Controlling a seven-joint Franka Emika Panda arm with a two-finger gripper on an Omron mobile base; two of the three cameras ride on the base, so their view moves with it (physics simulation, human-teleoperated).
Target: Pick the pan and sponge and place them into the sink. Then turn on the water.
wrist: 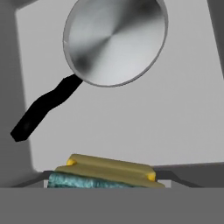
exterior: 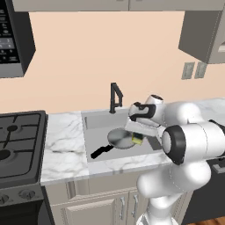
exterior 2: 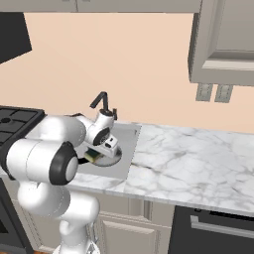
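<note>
In the hand view the claw (wrist: 103, 181) sits at the bottom centre of the frame with the sponge (wrist: 107, 173) between its two dark fingertips: one tip shows at the sponge's left end and the other at its right end, each touching it, so the claw is pinching the sponge across its long side, spread only as wide as the block itself. The sponge shows its yellow body uppermost in that frame and its green layer along the lower edge. Above it, in the upper middle of the hand view, lies the pan (wrist: 114, 40), round and grey, resting flat on the pale floor of the sink (wrist: 175, 122), its black handle (wrist: 43, 109) running down toward the lower left of the frame; the pan and the sponge are apart. In the left base view the claw (exterior: 139, 137) is at the centre right of the picture, lowered over the sink (exterior: 94, 121), with the yellow sponge (exterior: 137, 139) showing just beside the right edge of the pan (exterior: 121, 139), whose handle points to the lower left, toward the front wall of the basin. The black faucet (exterior: 115, 97) stands behind the basin at the centre of that picture. In the right base view the claw (exterior 2: 96, 155) and sponge (exterior 2: 92, 157) appear at the centre left, over the basin set into the marble counter (exterior 2: 188, 158).
</note>
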